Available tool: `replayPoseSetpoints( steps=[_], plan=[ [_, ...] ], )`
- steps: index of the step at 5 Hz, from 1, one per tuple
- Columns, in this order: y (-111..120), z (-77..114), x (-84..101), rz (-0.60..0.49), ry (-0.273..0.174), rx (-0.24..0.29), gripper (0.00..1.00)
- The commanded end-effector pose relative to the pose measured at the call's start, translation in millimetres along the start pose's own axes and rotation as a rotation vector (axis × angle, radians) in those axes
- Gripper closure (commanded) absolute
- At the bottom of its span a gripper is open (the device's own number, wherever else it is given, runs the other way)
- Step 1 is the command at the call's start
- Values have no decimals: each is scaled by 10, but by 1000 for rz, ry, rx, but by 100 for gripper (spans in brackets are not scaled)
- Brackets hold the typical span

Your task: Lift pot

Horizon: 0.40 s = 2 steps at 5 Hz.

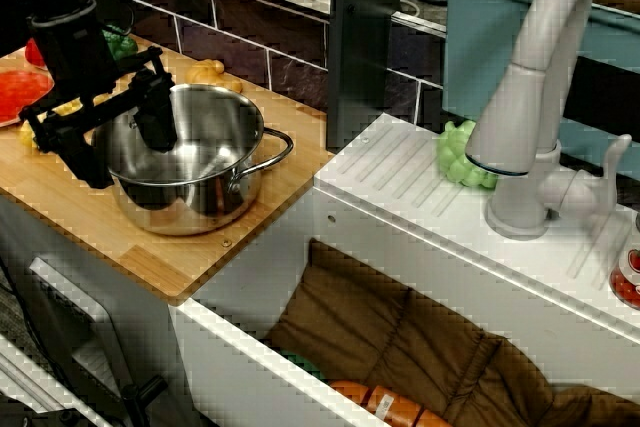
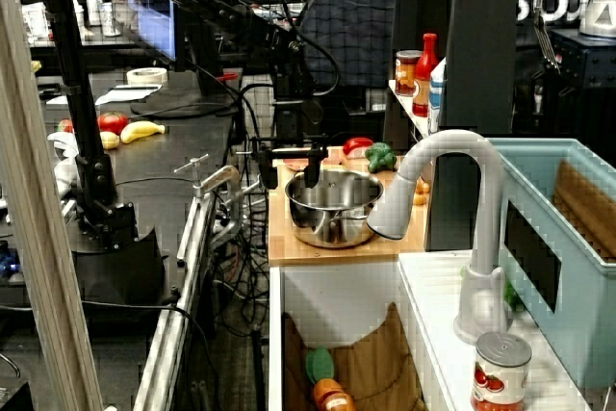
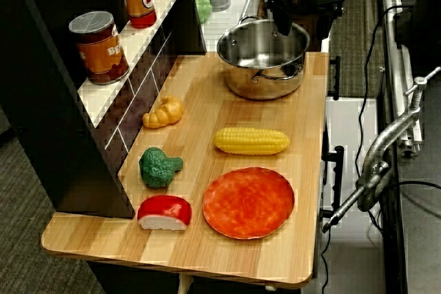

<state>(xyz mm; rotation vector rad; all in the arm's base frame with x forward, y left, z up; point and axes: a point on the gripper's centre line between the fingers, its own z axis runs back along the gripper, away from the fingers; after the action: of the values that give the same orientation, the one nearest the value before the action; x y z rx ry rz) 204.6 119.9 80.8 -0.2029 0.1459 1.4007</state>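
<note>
The pot [image 1: 190, 162] stands upright on the wooden counter [image 3: 207, 191], at the end nearest the sink, well apart from the corn [image 3: 251, 140] and the red plate [image 3: 249, 202]. It is rigid polished steel, empty as far as can be seen, and judged moderately light but slippery. The gripper [image 1: 115, 142] straddles the near wall: one finger [image 1: 155, 117] hangs inside the bowl, the other sits outside, fingers apart and not yet seen to pinch. The rolled rim offers the better purchase; the thin loop handle [image 1: 268, 154] is judged too narrow. A one-sided hold is likely to tip the pot on lifting.
</note>
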Motion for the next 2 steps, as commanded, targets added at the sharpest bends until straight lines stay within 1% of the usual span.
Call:
replayPoseSetpoints(
  steps=[1,2],
  plan=[
    [52,-137,89,-13,-75,-101,0],
    [76,-231,82,-17,-57,-101,0]
  ],
)
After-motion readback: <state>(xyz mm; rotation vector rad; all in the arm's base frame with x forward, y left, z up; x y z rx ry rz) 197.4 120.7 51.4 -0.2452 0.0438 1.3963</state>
